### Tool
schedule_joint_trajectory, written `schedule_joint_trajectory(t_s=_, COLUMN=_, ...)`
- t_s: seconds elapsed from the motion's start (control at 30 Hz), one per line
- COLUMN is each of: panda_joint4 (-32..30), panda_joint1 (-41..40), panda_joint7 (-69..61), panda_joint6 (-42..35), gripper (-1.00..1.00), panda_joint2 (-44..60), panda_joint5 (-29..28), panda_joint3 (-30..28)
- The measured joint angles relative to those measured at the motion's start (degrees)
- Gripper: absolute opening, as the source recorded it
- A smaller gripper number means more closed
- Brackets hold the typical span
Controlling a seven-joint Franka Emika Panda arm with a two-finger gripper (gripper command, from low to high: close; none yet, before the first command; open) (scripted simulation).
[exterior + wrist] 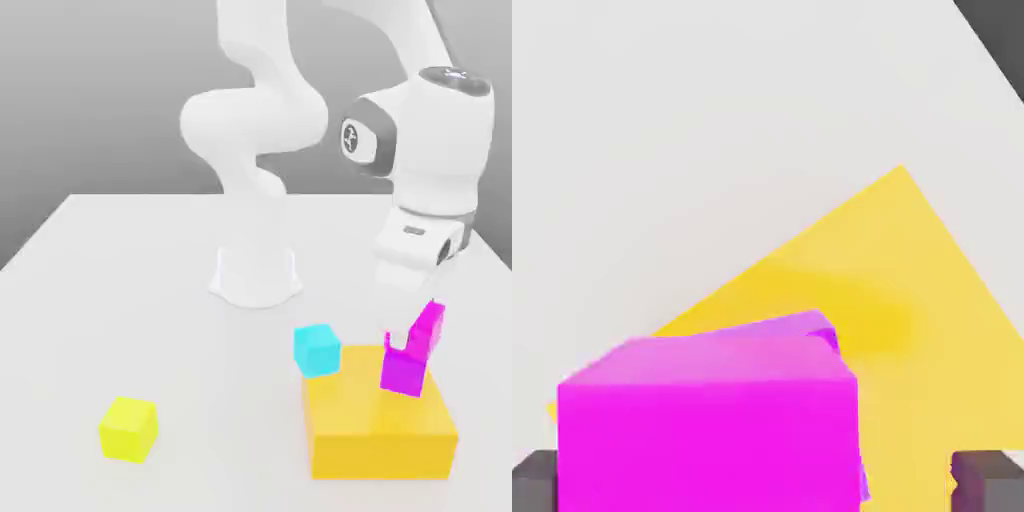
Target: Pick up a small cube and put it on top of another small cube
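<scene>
Your claw (760, 482) is spread: the bright magenta plastic-looking small cube (427, 330) sits between the fingers, with a gap on 1 side, so you have no firm pinch. That cube is tilted, just above or against the small purple cube (403, 371), which is at the big orange rectangular block (378, 455); you can't tell exactly how the 2 touch. You seem to be at the release stage, but I wouldn't count the stack as done. What's left is 1 cube lying flat and steady on the other, then your claw backing clear.
</scene>
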Motion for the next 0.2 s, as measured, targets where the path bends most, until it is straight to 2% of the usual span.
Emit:
schedule_joint_trajectory(t_s=0.07, panda_joint4=-0.1, panda_joint1=0.0, panda_joint7=0.2, panda_joint6=0.5, gripper=1.0, panda_joint2=0.3, panda_joint5=-0.2, panda_joint3=0.0)
schedule_joint_trajectory(t_s=0.2, panda_joint4=1.7, panda_joint1=0.3, panda_joint7=-0.7, panda_joint6=-7.8, gripper=1.0, panda_joint2=-6.2, panda_joint5=0.9, panda_joint3=-0.4)
